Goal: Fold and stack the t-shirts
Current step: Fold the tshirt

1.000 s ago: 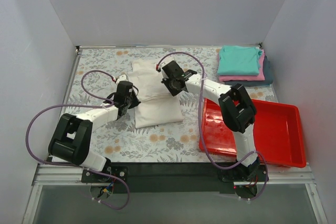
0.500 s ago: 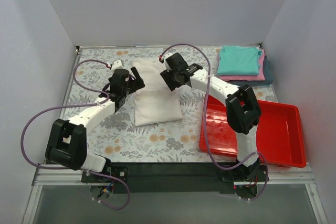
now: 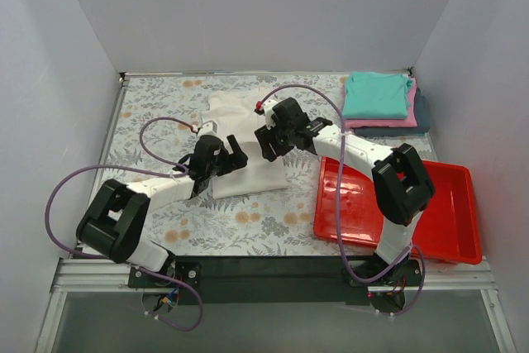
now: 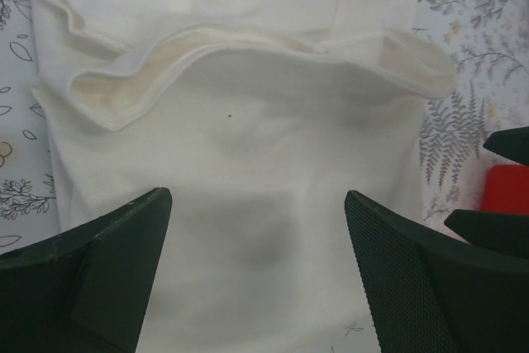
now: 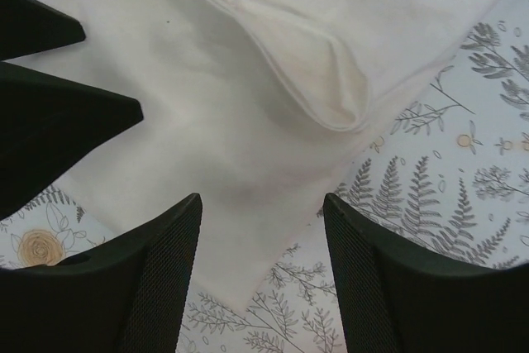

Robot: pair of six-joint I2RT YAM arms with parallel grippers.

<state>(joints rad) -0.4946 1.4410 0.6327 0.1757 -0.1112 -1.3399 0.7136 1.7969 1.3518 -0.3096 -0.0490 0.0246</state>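
Both grippers have let go within the last second; left gripper point(image 4: 256, 197) now spread wide, right gripper point(image 5: 262, 201) partly spread, both hovering just over the white tee point(image 3: 248, 173) mid-desk; fold judged laid, tee not yet on the stack point(image 3: 378, 97) at far right; desk point(image 3: 157, 113) floral-patterned; red tray point(image 3: 446, 237) near right; plain pale walls point(image 3: 248, 14) on three sides.
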